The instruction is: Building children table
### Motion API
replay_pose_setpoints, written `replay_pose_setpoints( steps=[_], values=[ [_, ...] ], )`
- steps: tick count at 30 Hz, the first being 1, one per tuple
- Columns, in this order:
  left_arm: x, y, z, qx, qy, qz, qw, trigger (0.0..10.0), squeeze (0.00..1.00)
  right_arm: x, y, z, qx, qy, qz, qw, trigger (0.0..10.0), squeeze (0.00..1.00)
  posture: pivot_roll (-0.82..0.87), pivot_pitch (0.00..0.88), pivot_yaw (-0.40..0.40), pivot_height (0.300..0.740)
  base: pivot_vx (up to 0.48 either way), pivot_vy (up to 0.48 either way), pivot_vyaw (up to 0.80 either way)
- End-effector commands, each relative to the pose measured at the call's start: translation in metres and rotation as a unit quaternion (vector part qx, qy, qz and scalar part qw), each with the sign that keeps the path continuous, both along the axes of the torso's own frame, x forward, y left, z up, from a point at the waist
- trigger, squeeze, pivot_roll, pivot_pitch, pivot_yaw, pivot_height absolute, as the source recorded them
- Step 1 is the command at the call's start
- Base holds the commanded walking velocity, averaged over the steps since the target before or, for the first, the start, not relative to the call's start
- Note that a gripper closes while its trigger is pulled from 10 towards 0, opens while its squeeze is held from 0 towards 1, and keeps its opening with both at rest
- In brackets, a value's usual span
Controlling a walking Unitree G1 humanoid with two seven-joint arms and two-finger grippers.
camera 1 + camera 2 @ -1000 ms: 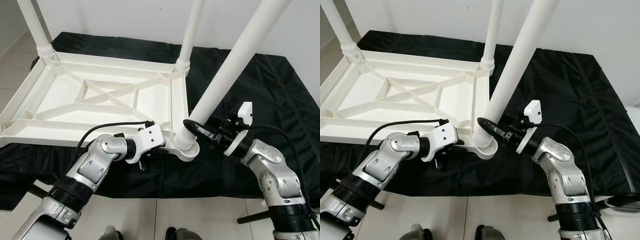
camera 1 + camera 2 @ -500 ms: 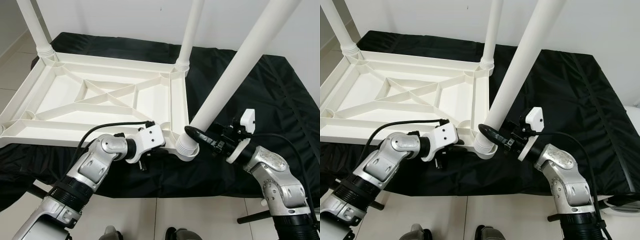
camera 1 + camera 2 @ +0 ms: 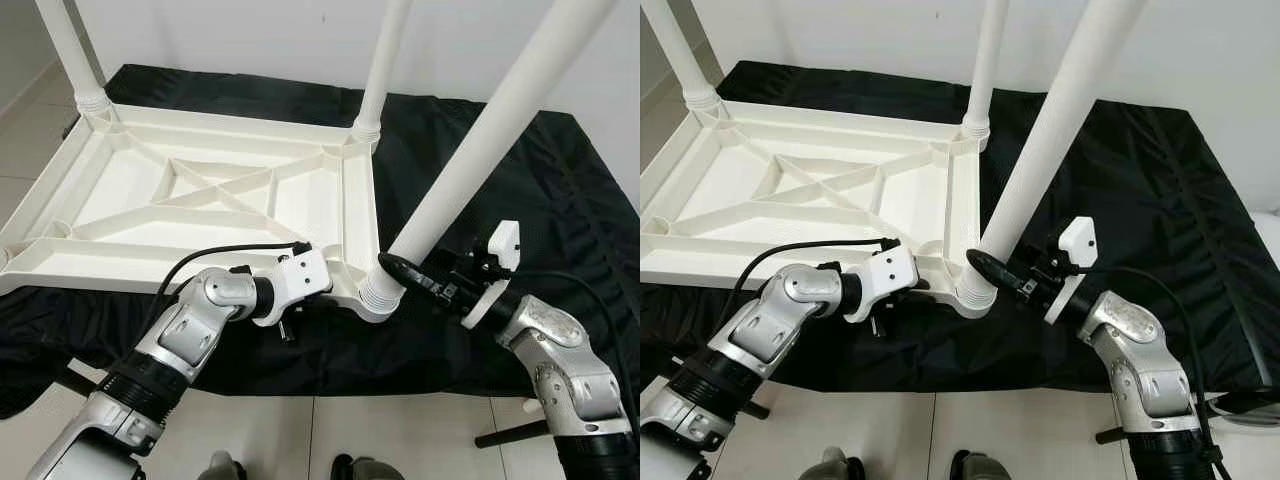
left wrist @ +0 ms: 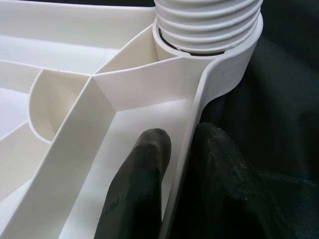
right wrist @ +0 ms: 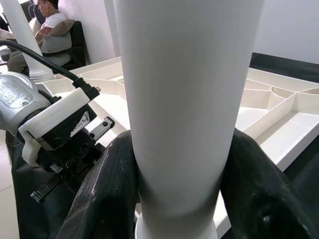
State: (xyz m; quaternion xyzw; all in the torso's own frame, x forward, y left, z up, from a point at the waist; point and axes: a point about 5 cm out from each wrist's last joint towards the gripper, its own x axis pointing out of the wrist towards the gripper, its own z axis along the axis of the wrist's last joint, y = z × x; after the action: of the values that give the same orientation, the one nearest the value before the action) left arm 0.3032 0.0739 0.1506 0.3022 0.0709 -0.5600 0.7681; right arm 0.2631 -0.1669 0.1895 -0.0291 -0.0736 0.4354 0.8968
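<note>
The white plastic table top lies upside down on a black cloth. Two legs stand screwed in at its far corners. A third leg leans to the right, its threaded end sitting in the near right corner socket. My right gripper is shut on this leg just above the thread, with its fingers on either side of the tube. My left gripper is shut on the table's rim beside that socket, one finger inside the rim and one outside.
The black cloth covers a low platform; its front edge drops to pale floor tiles. My feet stand close to that edge. A white wall is behind. A seated person is in the background of the right wrist view.
My right arm has drawn back to the right with the leg in its grip, and the leg leans a little further right. The left gripper stays on the rim.
</note>
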Motion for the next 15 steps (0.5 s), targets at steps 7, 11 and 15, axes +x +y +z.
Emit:
replay_pose_setpoints(
  steps=[7, 11, 15],
  values=[
    [0.008, -0.002, 0.02, -0.01, -0.054, 0.01, 0.998, 10.0, 0.0, -0.004, -0.003, -0.018, -0.032, 0.038, -0.007, 0.999, 10.0, 0.0, -0.07, 0.145, -0.028, 0.74, 0.0, 0.0, 0.0],
    [0.007, -0.003, 0.019, -0.01, -0.054, 0.01, 0.998, 10.0, 0.0, -0.007, 0.003, -0.02, -0.039, 0.037, 0.006, 0.999, 10.0, 0.0, -0.07, 0.143, -0.029, 0.74, 0.0, 0.0, 0.0],
    [0.007, -0.003, 0.019, -0.011, -0.054, 0.01, 0.998, 10.0, 0.0, -0.009, 0.007, -0.022, -0.045, 0.037, 0.016, 0.998, 10.0, 0.0, -0.07, 0.138, -0.033, 0.74, 0.0, 0.0, 0.0]
  ],
)
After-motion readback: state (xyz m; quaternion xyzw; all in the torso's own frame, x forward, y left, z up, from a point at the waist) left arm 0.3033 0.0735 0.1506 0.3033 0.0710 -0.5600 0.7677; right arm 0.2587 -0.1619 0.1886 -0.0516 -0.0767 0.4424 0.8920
